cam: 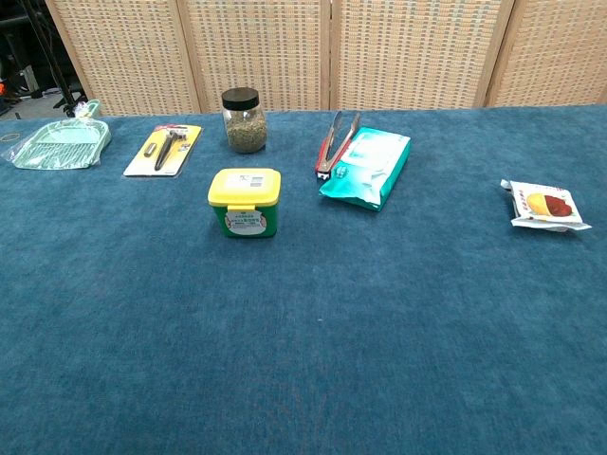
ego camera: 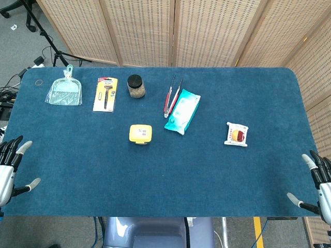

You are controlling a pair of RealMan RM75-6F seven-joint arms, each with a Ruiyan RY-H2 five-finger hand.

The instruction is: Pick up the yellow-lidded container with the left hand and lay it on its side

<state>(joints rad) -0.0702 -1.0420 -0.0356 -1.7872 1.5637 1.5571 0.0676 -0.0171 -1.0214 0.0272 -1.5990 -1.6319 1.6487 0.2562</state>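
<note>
The yellow-lidded container stands upright on the blue table, left of centre, in front of the dark-lidded jar and well apart from both hands. Only the chest view shows its green body and front label; from the head view it is just a yellow square lid. The hands appear only in the head view: the left hand hangs at the table's near left edge, fingers spread and holding nothing, and the right hand at the near right edge looks likewise spread and empty, though it is partly cut off. Tongs lie beside a teal wipes pack.
</note>
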